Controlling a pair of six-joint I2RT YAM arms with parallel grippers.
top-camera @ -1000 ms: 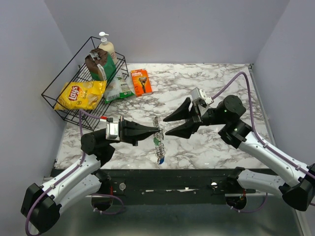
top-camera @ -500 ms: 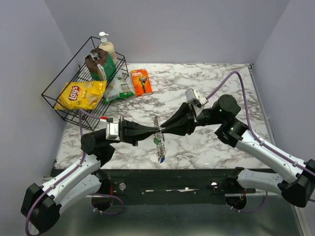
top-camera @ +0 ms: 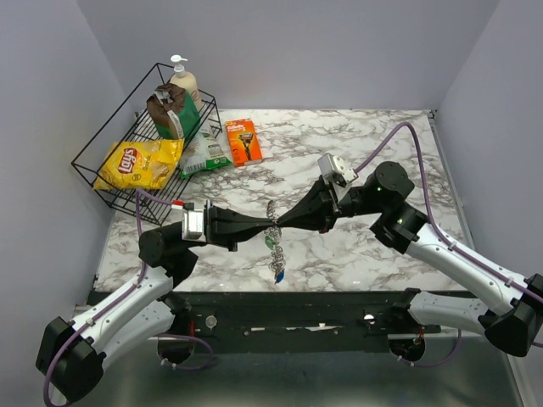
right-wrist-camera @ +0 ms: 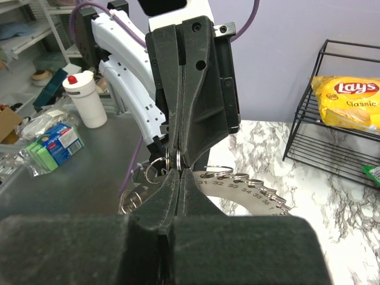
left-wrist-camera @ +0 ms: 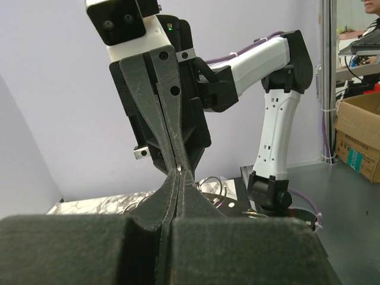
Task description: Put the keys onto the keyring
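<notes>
The keyring [top-camera: 271, 219], a grey metal ring with small split rings along its edge, is held above the marble table between both arms. My left gripper [top-camera: 269, 227] is shut on it from the left, and my right gripper [top-camera: 281, 225] is shut on it from the right, tip to tip. Keys [top-camera: 275, 259] with green and blue tags dangle below the ring. In the right wrist view my right gripper [right-wrist-camera: 179, 171] pinches a split ring against the numbered keyring [right-wrist-camera: 252, 191]. In the left wrist view my left gripper [left-wrist-camera: 180, 173] meets the right gripper's fingers [left-wrist-camera: 169, 107].
An orange razor pack [top-camera: 243, 140] lies on the table behind the arms. A black wire basket [top-camera: 100, 140] at the back left holds a chips bag [top-camera: 140, 164], a pump bottle [top-camera: 183, 82] and other packets.
My right gripper moved left to the keyring and closed from wide open to shut at the left gripper's tips. The left gripper stayed shut and still.
</notes>
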